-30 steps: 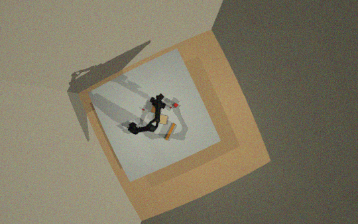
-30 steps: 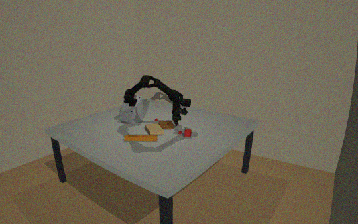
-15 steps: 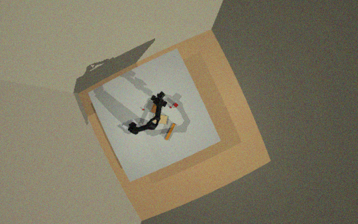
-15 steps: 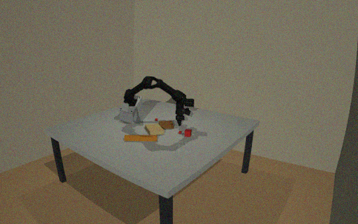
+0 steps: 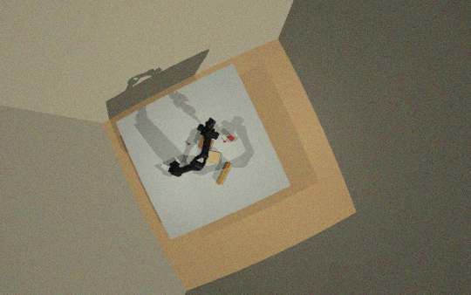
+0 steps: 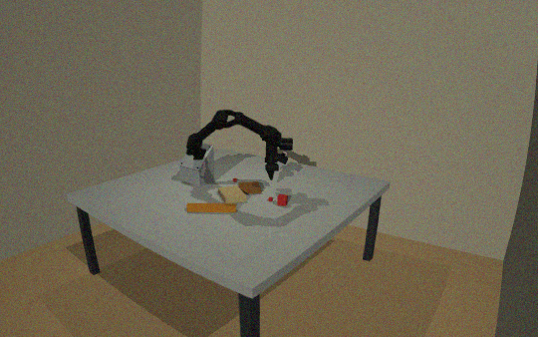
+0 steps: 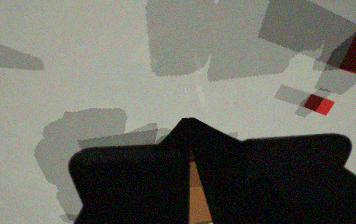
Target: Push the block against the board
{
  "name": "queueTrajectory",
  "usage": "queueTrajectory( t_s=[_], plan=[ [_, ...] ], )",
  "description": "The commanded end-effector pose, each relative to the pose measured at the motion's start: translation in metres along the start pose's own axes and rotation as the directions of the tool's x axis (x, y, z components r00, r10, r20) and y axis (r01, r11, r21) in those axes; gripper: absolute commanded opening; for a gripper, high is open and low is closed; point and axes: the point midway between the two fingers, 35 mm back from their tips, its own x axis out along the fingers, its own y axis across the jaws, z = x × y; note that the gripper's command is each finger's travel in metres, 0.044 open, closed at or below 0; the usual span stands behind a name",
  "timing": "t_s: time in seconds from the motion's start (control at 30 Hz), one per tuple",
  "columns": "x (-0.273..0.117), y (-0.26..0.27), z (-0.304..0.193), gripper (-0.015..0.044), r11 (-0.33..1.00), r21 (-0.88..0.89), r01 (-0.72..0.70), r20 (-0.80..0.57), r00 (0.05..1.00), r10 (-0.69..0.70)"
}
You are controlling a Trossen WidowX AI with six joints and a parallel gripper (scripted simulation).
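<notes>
A pale tan square block (image 5: pixel 214 157) (image 6: pixel 232 194) lies flat on the table. A brown flat piece (image 5: pixel 201 143) (image 6: pixel 250 187) lies close beside it, partly under the arm in the top view; it shows between the fingers in the wrist view (image 7: pixel 199 202). Whether the two touch along a whole side, or have even edges, I cannot tell. A long orange bar (image 5: pixel 223 173) (image 6: pixel 211 208) lies apart from the tan block. Which of the brown piece and the bar is the board is unclear. My gripper (image 6: pixel 271 178) (image 7: pixel 187 123) is shut and empty, pointing down above the table, beyond the brown piece.
A red cube (image 5: pixel 231 138) (image 6: pixel 282 200) (image 7: pixel 351 56) and a small red piece (image 5: pixel 224 141) (image 6: pixel 270 199) (image 7: pixel 320 104) lie to one side of the gripper. Another small red piece (image 5: pixel 188 143) (image 6: pixel 235 179) lies nearer the arm's base. Arm shadows cross the table (image 5: pixel 253 174) (image 6: pixel 149 219).
</notes>
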Motion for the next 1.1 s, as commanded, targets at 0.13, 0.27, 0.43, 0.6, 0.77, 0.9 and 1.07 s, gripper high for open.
queueTrajectory(
  t_s=[0.13,0.27,0.43,0.6,0.77,0.9,1.07],
  plan=[
    [-0.008,0.001,-0.007,0.0,0.995,0.102,-0.008,0.002,1.0,0.008],
    [-0.009,0.01,-0.019,0.0,0.971,0.237,-0.009,0.002,1.0,0.009],
    [-0.011,0.02,-0.035,0.0,0.916,0.4,-0.01,0.002,1.0,0.01],
    [-0.011,0.03,-0.052,0.0,0.834,0.551,-0.01,0.002,1.0,0.011],
    [-0.011,0.039,-0.07,0.0,0.727,0.686,-0.009,0.001,1.0,0.012],
    [-0.011,0.047,-0.085,0.0,0.626,0.779,-0.008,0.0,1.0,0.012],
    [-0.01,0.055,-0.105,0.0,0.483,0.875,-0.005,-0.001,1.0,0.012]
  ],
)
